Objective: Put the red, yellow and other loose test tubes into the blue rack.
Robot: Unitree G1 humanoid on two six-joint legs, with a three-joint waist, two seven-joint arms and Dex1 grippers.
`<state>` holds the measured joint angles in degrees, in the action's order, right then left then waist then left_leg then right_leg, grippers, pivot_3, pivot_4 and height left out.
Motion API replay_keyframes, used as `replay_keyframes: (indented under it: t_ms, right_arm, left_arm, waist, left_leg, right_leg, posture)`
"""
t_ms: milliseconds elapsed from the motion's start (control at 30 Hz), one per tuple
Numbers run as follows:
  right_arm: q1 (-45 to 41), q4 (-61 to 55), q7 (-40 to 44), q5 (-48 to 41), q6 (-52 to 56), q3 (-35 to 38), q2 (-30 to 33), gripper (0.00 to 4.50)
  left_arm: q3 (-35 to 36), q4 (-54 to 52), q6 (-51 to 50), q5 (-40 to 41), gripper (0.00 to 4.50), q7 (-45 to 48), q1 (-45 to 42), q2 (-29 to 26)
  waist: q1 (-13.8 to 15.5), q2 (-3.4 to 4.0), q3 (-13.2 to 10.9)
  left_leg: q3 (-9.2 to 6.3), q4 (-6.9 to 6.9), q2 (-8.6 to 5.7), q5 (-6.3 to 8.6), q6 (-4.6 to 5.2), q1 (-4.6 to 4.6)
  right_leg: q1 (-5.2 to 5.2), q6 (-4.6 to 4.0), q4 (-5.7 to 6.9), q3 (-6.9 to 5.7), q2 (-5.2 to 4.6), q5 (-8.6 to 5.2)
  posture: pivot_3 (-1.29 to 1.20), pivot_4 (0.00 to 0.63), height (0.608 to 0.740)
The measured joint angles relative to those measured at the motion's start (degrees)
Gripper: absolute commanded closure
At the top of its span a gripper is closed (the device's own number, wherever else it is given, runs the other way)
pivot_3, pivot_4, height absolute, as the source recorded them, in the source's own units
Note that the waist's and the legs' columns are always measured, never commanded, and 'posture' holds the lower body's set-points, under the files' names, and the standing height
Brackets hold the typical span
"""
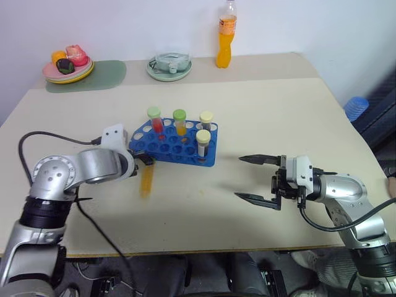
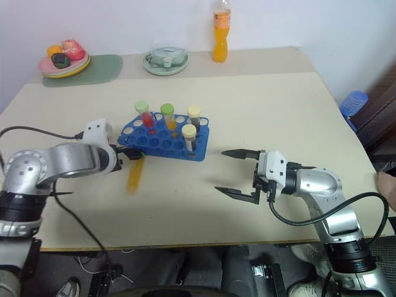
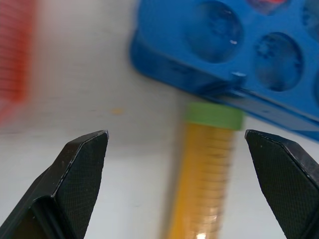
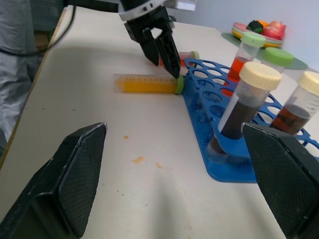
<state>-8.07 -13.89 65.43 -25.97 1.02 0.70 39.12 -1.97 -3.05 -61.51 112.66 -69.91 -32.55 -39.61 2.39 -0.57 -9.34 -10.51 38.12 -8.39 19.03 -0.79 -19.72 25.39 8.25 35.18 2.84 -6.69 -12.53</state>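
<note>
while four tubes stand in the blue rack, frame centre, a yellow tube lies at its lower-left edge — left gripper wide above it; right gripper wide, empty.

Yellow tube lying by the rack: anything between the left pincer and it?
Nothing visible. The left pincer is open just over the yellow tube, whose green cap butts against the blue rack edge, close to one finger's path.
</note>
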Motion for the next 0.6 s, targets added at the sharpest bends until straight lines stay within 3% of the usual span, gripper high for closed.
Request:
replay_keyframes:
  t_ms: [167, 300, 400, 567, 600]
  right_arm:
    - [0.25, -1.43, -1.21, -0.01, 1.04, 0.18, 0.14, 0.08]
    - [0.46, -2.78, -2.25, -0.04, 2.08, 0.31, 0.27, 0.08]
    - [0.76, -3.80, -2.88, -0.05, 2.59, 0.35, 0.30, 0.00]
    - [0.83, -3.96, -3.44, -0.04, 3.40, 0.36, 0.33, 0.00]
    - [0.82, -3.96, -3.50, -0.03, 3.59, 0.36, 0.33, 0.00]
  left_arm:
    - [0.53, 4.72, -3.33, 0.00, 0.00, -5.47, -2.05, 5.62]
    - [1.33, 6.54, -5.63, 0.47, 0.00, -8.06, -3.09, 6.33]
    - [1.76, 7.18, -6.55, 0.56, 0.83, -9.54, -3.14, 6.49]
    - [3.66, 8.77, -6.73, 0.35, 3.44, -12.67, -3.05, 6.91]
    - [4.11, 8.83, -6.72, 0.35, 3.74, -13.07, -3.03, 7.37]
  waist:
    - [-0.10, 0.01, 0.01]
    - [-0.14, -0.01, 0.03]
    - [-0.22, 0.01, 0.04]
    - [-0.02, 0.01, 0.05]
    - [0.02, 0.01, 0.05]
  left_leg:
    - [0.01, -0.01, 0.01, 0.00, -0.01, 0.02]
    - [0.03, -0.01, 0.01, 0.00, -0.01, 0.04]
    - [0.08, -0.04, 0.01, 0.01, -0.02, 0.11]
    - [0.10, -0.04, 0.01, 0.01, -0.02, 0.13]
    - [0.10, -0.03, 0.01, 0.01, -0.02, 0.13]
  right_leg:
    - [0.03, 0.00, 0.04, 0.01, 0.01, 0.00]
    - [0.02, 0.00, 0.04, 0.02, 0.01, 0.00]
    - [0.02, 0.00, 0.06, 0.05, 0.01, 0.00]
    - [-0.01, 0.00, 0.06, 0.06, 0.00, 0.00]
    - [-0.02, 0.00, 0.05, 0.06, 0.00, 0.00]
  posture:
    - [0.00, 0.150, 0.740]
    - [0.00, 0.150, 0.740]
    - [0.00, 0.150, 0.740]
    - [0.00, 0.150, 0.740]
    - [0.00, 0.150, 0.740]
